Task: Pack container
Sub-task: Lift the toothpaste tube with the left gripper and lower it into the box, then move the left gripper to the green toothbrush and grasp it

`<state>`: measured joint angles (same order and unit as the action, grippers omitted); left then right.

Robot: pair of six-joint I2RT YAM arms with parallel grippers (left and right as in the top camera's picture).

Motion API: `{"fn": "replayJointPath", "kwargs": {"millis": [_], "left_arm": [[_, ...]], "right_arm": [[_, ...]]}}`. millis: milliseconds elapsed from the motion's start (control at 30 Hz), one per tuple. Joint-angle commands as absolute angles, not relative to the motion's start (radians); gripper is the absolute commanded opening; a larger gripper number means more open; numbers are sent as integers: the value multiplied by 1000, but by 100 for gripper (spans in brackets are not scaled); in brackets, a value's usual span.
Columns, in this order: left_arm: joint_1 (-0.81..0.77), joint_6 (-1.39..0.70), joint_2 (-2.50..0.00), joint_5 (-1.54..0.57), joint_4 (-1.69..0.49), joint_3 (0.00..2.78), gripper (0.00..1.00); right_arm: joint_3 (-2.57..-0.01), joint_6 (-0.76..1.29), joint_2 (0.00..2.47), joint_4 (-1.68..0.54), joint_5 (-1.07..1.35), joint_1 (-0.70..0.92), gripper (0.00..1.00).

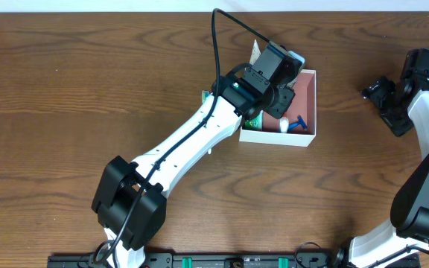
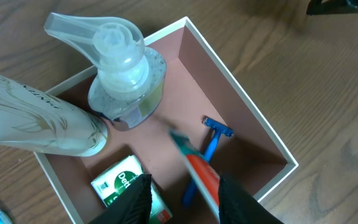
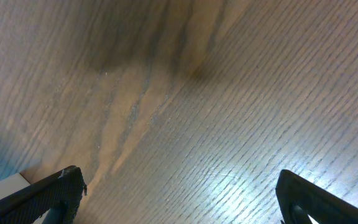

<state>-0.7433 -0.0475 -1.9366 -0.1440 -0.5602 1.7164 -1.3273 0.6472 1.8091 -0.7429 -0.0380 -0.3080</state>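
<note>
The container [image 1: 275, 138], a square white box with a pink-brown inside, lies at the table's middle right; its rim also shows in the left wrist view [image 2: 241, 93]. Inside lie a clear spray bottle [image 2: 120, 74], a pale bottle [image 2: 36, 121], a green-and-white carton [image 2: 118, 180], a blue razor [image 2: 215, 138] and a blurred orange-and-white tube [image 2: 201, 174]. My left gripper [image 2: 182, 199] hangs open over the box [image 1: 274, 71]; the tube is close to its right finger, not clamped. My right gripper [image 3: 179, 193] is open and empty above bare wood at the far right [image 1: 382, 97].
The brown wooden table [image 1: 65, 89] spreads to the left of the container. My left arm [image 1: 192, 141] crosses the table diagonally from the front. A small green item edge [image 1: 205, 95] peeks out beside the arm, left of the box.
</note>
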Motion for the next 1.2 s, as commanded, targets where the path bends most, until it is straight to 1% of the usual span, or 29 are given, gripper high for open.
{"fn": "replayJointPath", "kwargs": {"millis": [0, 100, 133, 167, 367, 467, 500, 633, 767, 1033, 1167], "left_arm": [[-742, -36, -1943, -146, -556, 1724, 37], [-730, -33, -1920, -146, -565, 1724, 38], [-723, -33, -1909, -144, -573, 1724, 42], [-714, -33, -1896, -136, -585, 1724, 43], [-637, -34, -1827, -6, -721, 1724, 45], [-582, -35, -1819, 20, -815, 1724, 61], [-553, -46, -1822, 20, -863, 1722, 63], [-479, -112, -1842, 19, -950, 1697, 65], [-430, -182, -1878, 19, -960, 1649, 66], [-411, -308, -2007, -2, -957, 1620, 66], [-412, -336, -2076, -25, -956, 1621, 66]], "right_arm": [[-1327, 661, 1814, -744, -49, -308, 99], [-1327, 661, 1814, -744, -49, -308, 99], [-1327, 661, 1814, -744, -49, -308, 99], [-1327, 661, 1814, -744, -49, -308, 99], [-1327, 661, 1814, -744, -49, -308, 99], [-1327, 661, 1814, -744, -49, -308, 99], [-1327, 661, 1814, -744, -49, -308, 99], [-1327, 661, 1814, -744, -49, -308, 99], [-1327, 661, 1814, -744, -49, -308, 99], [-1327, 661, 1814, -744, -49, -308, 99], [-1327, 661, 1814, -744, -49, -308, 99]]}}
